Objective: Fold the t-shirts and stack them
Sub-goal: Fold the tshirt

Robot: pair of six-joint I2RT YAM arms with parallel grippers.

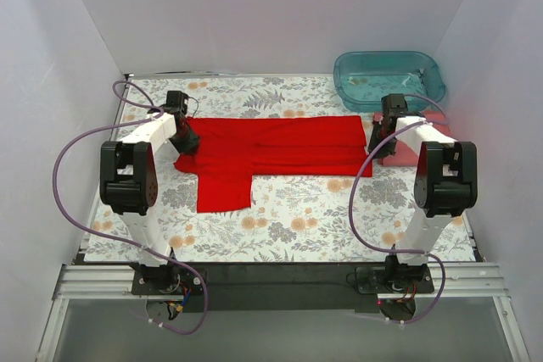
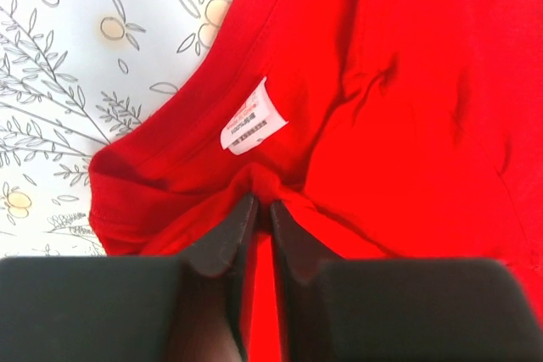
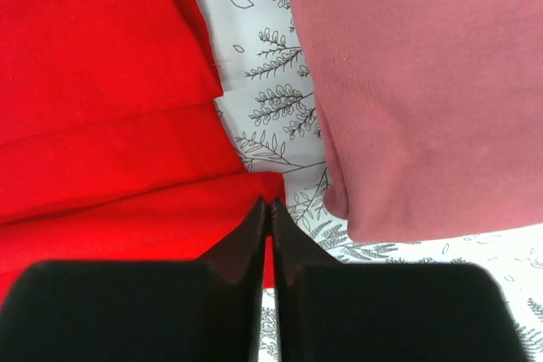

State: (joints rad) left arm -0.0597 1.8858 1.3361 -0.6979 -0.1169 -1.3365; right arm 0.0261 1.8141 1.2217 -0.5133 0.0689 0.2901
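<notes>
The bright red t-shirt [image 1: 271, 146] lies stretched left to right across the middle of the table, with one sleeve hanging toward the near side. My left gripper [image 1: 187, 142] is shut on its collar end; the left wrist view shows the jaws [image 2: 263, 205] pinching a bunch of red cloth [image 2: 407, 82] just below the white neck label [image 2: 253, 129]. My right gripper [image 1: 377, 137] is shut on the hem corner [image 3: 270, 205] of the red shirt [image 3: 102, 82]. The folded salmon-pink t-shirt [image 3: 424, 82] lies just right of it, partly hidden under my right arm [image 1: 397, 157].
A translucent teal tub [image 1: 390, 78] stands at the back right corner. A floral tablecloth [image 1: 322, 209] covers the table, bare in front of the red shirt. White walls close in the left, back and right sides.
</notes>
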